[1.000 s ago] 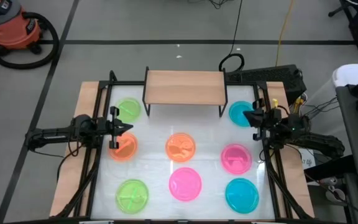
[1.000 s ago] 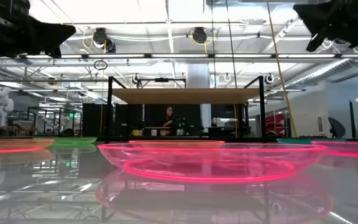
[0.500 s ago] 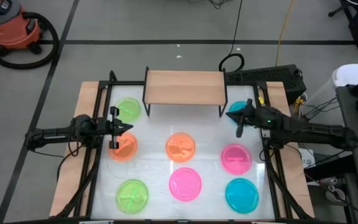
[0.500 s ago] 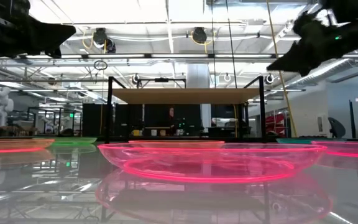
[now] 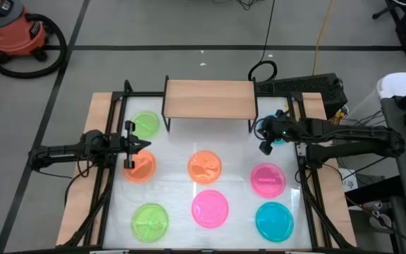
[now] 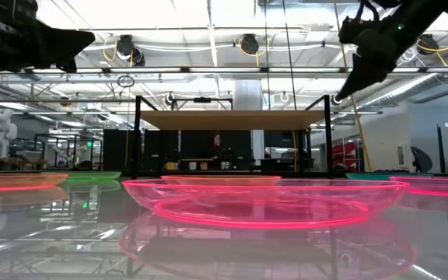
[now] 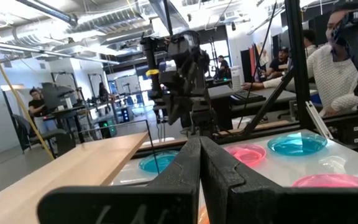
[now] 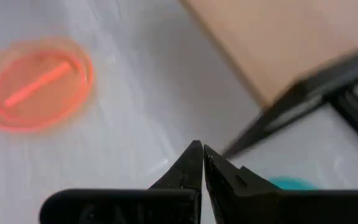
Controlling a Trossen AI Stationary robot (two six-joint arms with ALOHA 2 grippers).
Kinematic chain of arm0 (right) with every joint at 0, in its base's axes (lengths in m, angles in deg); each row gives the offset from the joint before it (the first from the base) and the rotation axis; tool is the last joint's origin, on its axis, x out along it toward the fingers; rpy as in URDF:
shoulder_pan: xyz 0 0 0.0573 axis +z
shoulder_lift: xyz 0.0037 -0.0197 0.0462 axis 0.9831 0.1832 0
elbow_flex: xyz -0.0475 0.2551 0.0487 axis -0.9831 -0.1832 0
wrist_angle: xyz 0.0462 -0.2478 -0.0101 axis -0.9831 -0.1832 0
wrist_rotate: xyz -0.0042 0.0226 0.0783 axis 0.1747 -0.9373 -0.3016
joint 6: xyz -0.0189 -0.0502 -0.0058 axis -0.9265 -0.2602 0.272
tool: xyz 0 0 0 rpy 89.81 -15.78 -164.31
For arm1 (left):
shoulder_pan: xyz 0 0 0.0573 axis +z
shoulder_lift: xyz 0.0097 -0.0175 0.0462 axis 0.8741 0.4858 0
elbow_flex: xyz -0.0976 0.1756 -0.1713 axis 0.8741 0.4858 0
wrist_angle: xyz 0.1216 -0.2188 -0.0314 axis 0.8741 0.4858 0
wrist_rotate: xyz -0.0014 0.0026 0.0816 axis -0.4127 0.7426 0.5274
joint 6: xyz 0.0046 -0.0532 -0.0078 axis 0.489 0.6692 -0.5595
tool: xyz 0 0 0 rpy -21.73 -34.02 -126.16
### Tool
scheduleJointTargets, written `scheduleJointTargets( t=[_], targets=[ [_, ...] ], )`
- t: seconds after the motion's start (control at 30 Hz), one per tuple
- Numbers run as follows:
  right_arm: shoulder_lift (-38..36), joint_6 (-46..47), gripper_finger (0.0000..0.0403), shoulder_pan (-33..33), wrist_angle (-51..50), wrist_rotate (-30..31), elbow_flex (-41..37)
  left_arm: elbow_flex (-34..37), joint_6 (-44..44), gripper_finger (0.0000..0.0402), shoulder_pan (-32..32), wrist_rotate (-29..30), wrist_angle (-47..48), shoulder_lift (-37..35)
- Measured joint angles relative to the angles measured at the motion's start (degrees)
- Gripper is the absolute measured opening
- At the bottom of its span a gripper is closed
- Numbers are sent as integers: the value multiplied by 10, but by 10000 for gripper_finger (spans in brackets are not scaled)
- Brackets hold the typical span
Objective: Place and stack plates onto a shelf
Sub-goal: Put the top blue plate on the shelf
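Hovering with its fingers pinched together and empty, the right gripper (image 5: 265,147) hangs over the cyan plate (image 5: 268,124) beside the shelf's (image 5: 209,99) right legs. The shelf sits bare at the table's far edge, with green, orange, pink and cyan plates spread on the white tabletop (image 5: 171,182) before it. Left gripper (image 5: 141,146) is closed too, empty, above the orange plate (image 5: 140,168) on the left

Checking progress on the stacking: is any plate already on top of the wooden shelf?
No: in the high view the shelf shows only bare wood, and every visible plate, like the orange plate, lies on the white tabletop.
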Motion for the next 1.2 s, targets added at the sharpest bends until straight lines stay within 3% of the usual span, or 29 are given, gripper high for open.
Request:
scheduleJointTargets(
  t=[0.1,0.2,0.3,0.5,0.73,0.97,1.2],
  targets=[
    [2,-4,4,14,0,-36,0,0,0,8,0,0,0,0],
    [7,1,4,25,-4,-36,1,0,0,8,0,0,0,0],
    [23,20,4,31,-75,-35,31,0,0,8,0,0,0,0],
    [75,50,4,91,-154,62,135,0,0,8,0,0,0,0],
    [127,29,12,69,-180,61,111,0,0,8,0,0,0,0],
    [171,48,88,60,-117,59,14,0,0,8,0,0,0,0],
    [202,110,170,3,-104,96,-53,0,0,8,0,0,0,0]
  ],
)
